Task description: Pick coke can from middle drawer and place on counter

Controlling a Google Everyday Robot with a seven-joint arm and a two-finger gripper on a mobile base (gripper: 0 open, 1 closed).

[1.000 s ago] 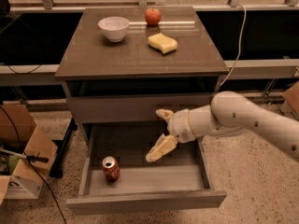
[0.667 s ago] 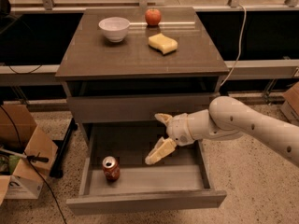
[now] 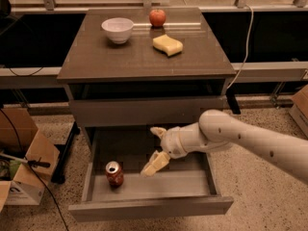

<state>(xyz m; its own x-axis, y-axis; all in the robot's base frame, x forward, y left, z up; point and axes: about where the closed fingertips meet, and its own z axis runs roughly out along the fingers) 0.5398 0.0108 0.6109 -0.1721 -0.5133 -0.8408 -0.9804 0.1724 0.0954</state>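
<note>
One coke can [image 3: 114, 173] stands upright on the floor of the middle drawer [image 3: 149, 207], toward its left side, with the silver top and pull-tab facing up. The drawer is pulled well out, so the can is open to reach from above and from the right.

I judge the can light, whether full or empty, with thin walls that dent under a hard squeeze. Its painted side is smooth and likely a little slippery, so a firm, even pinch across the middle of the cylinder looks best, with the pads on opposite sides and below the rim. A hold too near the top could tip it. A push from one side could slide it against the left drawer wall.

The end effector [image 3: 155, 148] hangs over the drawer to the right of the can, near it but not touching. Its two pale fingers are spread wide apart and grip nothing. The white arm [image 3: 250, 141] reaches in from the right.

Above, the other drawer front [image 3: 144, 110] is closed. The surface [image 3: 139, 61] on top of the cabinet carries a white bowl [image 3: 118, 29], a red apple [image 3: 157, 18] and a yellow sponge [image 3: 167, 44] toward its back, leaving bare room at the front for the can. A cardboard box [image 3: 19, 162] sits on the ground at the left.
</note>
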